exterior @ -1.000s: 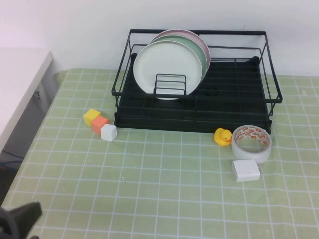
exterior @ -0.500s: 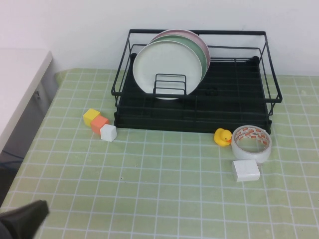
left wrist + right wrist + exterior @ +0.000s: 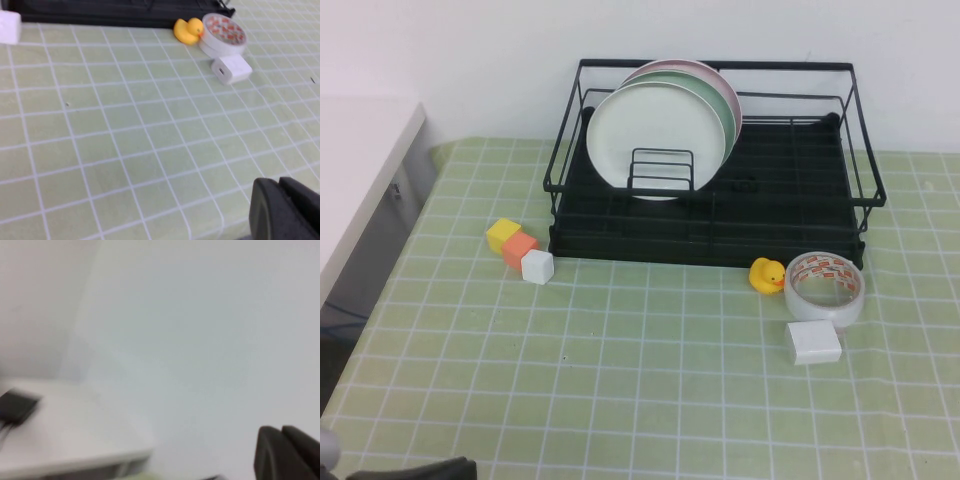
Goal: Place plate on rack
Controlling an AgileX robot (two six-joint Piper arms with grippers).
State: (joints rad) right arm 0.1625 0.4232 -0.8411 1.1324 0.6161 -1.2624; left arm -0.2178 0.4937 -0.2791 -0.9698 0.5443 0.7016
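Note:
The white plate [image 3: 655, 135] stands upright in the black wire rack [image 3: 800, 200], in front of a mint green plate [image 3: 729, 110] and a pink plate [image 3: 680, 66]. My left gripper [image 3: 278, 183] is shut and empty, well above the near part of the table and far from the rack; only a dark bit of that arm [image 3: 415, 470] shows at the bottom left edge of the high view. My right gripper [image 3: 281, 432] is shut and empty, faces a white wall, and does not show in the high view. The rack's front edge [image 3: 125, 17] shows in the left wrist view.
Yellow, orange and white cubes [image 3: 521, 250] lie left of the rack's front. A yellow duck [image 3: 767, 274], a tape roll [image 3: 825, 287] and a white block [image 3: 813, 342] lie in front of its right part. A white counter [image 3: 360, 170] borders the table on the left.
The dark part of the left arm at the bottom left of the high view has sunk lower and slid right along the edge. The plates and the rack have not moved.

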